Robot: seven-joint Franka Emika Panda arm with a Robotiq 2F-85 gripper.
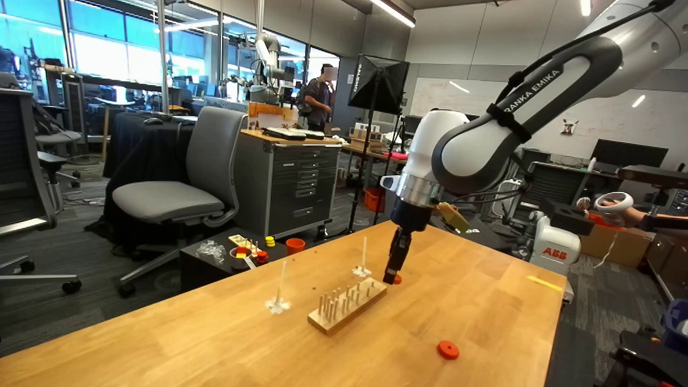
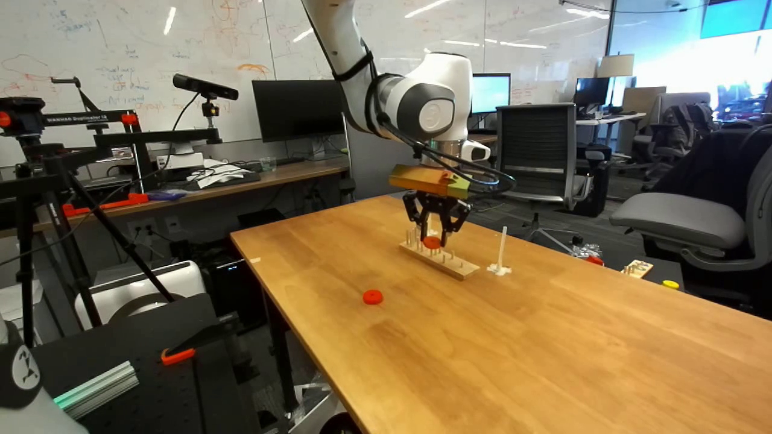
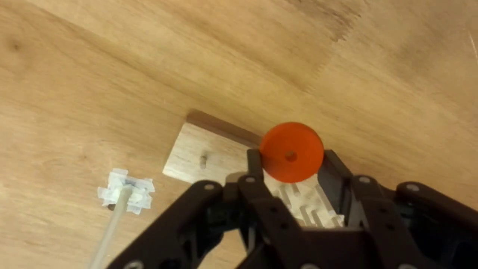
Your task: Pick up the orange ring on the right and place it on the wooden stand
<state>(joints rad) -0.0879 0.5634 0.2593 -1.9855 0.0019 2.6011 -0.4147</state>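
The claw (image 3: 292,160) grips the ring (image 3: 293,142), likely light and stiff, by opposite edges, seemingly the safest hold.

In an exterior view, white lettering on the robot arm (image 1: 529,97) read "RANKA EMIKA", its start hidden. A separate white robot (image 1: 555,253) there bore "ABB" in red. In an exterior view, a black beam (image 2: 87,118) carried "WANHAO Duplicator" with a short, unclear ending. Lettering on the softbox (image 1: 379,86) and handwriting on the whiteboard (image 2: 205,39) proved illegible.
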